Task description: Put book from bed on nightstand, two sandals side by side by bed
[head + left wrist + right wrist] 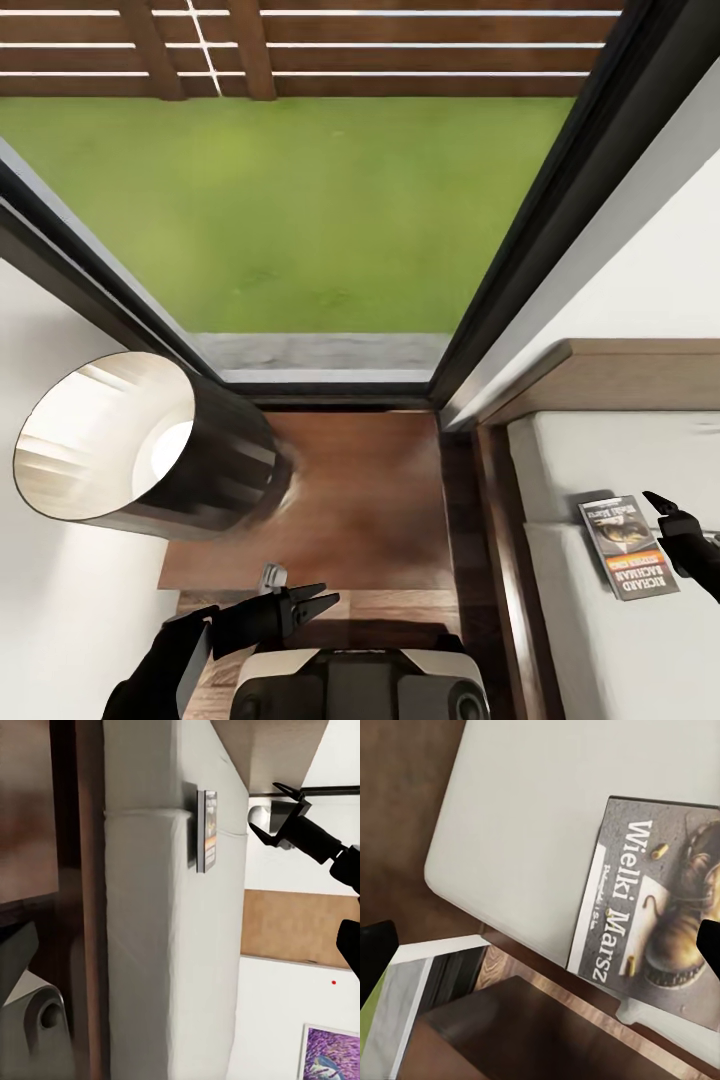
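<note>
Fingers of my left gripper point(318, 604) spread empty, low by the trunk; those of my right gripper point(668, 510) stand parted just above the book point(628, 546), not yet gripping it. Beyond them, that paperback lies flat on the bed point(600, 640) mattress near its edge, so I judge the first step barely begun. Ahead sits the nightstand point(370, 500), carrying a black-shaded lamp point(150, 450). Farther off, the window point(300, 200) shows grass. Sandals remain for later.
</note>
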Robot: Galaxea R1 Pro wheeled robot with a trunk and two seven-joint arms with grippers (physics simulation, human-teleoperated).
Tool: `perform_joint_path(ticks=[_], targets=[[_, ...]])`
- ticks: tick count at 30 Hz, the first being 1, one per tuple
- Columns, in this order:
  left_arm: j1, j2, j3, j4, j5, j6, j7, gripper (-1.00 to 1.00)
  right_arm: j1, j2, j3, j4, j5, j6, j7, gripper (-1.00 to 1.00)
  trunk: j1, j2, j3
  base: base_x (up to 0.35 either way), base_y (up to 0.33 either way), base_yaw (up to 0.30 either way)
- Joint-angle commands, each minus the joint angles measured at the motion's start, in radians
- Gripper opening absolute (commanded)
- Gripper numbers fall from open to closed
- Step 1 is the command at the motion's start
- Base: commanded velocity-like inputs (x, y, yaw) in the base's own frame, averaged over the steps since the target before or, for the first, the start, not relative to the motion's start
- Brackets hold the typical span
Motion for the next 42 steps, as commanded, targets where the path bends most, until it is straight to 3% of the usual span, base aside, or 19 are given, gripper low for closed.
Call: perform_joint_path(ticks=[1, 42], targets=[[0.0, -0.001, 0.004, 0.0, -0.001, 0.01, -0.005, 1.0, -0.001, 0.0, -0.003, 0.0, -0.004, 0.006, 0.002, 1.0, 0.0, -0.001, -0.001, 0.0, 0.0, 0.0], [0.0, -0.001, 0.004, 0.0, -0.001, 0.011, -0.005, 1.0, -0.001, 0.0, -0.003, 0.0, -0.004, 0.006, 0.002, 1.0, 0.0, -0.001, -0.001, 0.0, 0.0, -0.02]])
